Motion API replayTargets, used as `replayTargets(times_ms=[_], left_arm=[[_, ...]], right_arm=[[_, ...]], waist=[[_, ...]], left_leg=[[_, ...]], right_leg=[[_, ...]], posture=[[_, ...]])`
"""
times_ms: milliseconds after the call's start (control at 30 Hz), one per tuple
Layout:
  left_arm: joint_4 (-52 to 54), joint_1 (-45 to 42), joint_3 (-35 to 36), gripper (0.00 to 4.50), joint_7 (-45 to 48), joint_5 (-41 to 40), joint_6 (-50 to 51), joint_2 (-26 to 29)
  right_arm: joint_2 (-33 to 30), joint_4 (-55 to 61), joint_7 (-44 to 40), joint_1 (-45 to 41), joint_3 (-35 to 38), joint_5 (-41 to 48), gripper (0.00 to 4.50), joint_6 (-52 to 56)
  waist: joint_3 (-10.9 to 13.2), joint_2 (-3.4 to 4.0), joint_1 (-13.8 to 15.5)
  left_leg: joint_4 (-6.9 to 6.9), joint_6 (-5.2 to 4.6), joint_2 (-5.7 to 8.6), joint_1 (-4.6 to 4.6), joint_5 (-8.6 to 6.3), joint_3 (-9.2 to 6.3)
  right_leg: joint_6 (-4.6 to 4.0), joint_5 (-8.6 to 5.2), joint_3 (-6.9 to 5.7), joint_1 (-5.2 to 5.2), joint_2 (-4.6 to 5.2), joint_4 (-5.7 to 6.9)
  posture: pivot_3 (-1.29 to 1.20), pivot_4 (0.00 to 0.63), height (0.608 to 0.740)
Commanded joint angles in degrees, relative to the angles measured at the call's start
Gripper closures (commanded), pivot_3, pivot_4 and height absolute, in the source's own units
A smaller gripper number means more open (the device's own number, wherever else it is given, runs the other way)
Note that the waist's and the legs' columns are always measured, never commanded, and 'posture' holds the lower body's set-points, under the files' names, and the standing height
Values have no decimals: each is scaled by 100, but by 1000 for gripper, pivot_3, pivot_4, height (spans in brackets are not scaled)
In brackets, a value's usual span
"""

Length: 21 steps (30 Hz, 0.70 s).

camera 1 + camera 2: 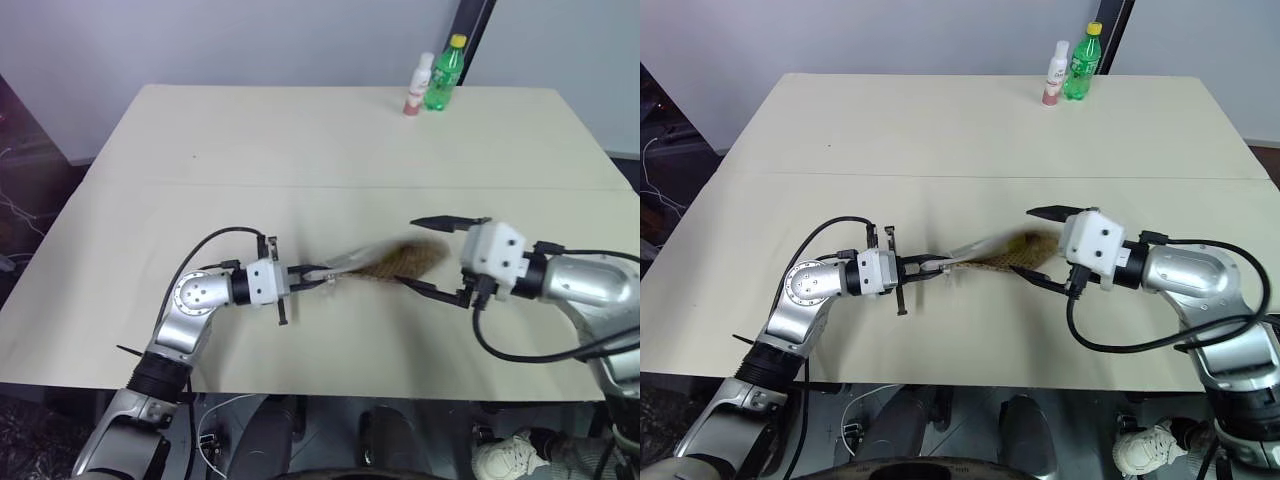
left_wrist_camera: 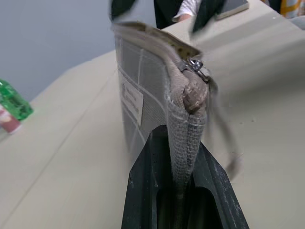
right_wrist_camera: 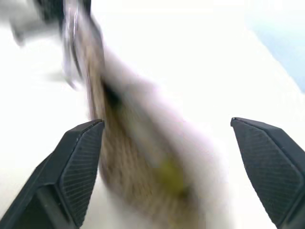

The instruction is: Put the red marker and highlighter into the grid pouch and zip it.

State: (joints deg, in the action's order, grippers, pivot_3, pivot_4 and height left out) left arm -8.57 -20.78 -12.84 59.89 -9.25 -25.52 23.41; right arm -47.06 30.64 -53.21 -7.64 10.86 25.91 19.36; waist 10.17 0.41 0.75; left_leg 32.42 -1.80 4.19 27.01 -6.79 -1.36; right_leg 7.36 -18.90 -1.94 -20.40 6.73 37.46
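A: Where's the pouch (image 1: 385,262)?

B: Off the table (image 1: 300,140), hanging between the two claws. The left claw (image 1: 318,279) is clamped tight on one end of it, a woven grey fabric with white grid lines and a small white label.

A: And the right claw (image 1: 436,255)?

B: Spread wide, one black ridged finger on each side of the pouch's far end, gripping nothing. The pouch is smeared there, its tan lining showing.

A: The pens?

B: A yellow patch sits inside the mouth in the right wrist view; I can't tell more.

A: Anything else?

B: A green bottle (image 1: 443,74) and a slim white one (image 1: 418,85) at the far edge.
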Motion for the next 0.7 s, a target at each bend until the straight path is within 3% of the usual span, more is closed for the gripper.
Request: replayTargets(times_ms=[33, 67, 167, 267, 500, 700], left_arm=[[-262, -234, 91, 4500, -300, 190, -488, -137], [-411, -323, 97, 4500, -389, 307, -707, -172], [-947, -598, -138, 4500, -485, 948, -1816, -108], [-1312, -854, -232, 4500, -741, 1177, -2170, -272], [-1838, -1350, -424, 4500, -1225, 1654, -2461, -542], [-2017, -1577, -516, 4500, -1466, 1766, -2341, -692]], right_arm=[[96, 537, 326, 290, 829, 1407, 22, 904], [218, 551, 464, 542, 1072, 1950, 22, 1189], [411, 757, 255, 1964, 1327, 2489, 22, 1612], [599, 891, 162, 2903, 821, 1851, 22, 1213], [1758, -2, 1053, 2049, -884, 763, 22, 843], [2441, -657, 1355, 1017, -1001, 951, 22, 942]], waist=[[0, -1, 15], [-4, -8, 55], [-9, -20, 202], [-10, -17, 184], [-16, -17, 119], [-15, -18, 166]], left_leg=[[0, 0, 0, 0, 0, 0], [1, -1, 1, 0, 0, 0], [5, -5, 2, 6, -3, -1], [3, -14, 8, 12, -9, 4], [29, -12, -1, -1, -12, -2], [37, -15, 5, 23, -12, -3]], right_leg=[[-1, 0, 0, 1, 1, 0], [-1, 0, 0, 2, 2, -1], [-2, -1, -4, 4, 5, -10], [-2, -1, -2, 0, 8, -21], [-34, 7, 8, 2, -11, -21], [-10, 22, 9, -24, -13, -17]], posture=[[0, 150, 740], [0, 150, 740], [0, 150, 740], [0, 150, 740], [0, 150, 740], [0, 150, 740]])
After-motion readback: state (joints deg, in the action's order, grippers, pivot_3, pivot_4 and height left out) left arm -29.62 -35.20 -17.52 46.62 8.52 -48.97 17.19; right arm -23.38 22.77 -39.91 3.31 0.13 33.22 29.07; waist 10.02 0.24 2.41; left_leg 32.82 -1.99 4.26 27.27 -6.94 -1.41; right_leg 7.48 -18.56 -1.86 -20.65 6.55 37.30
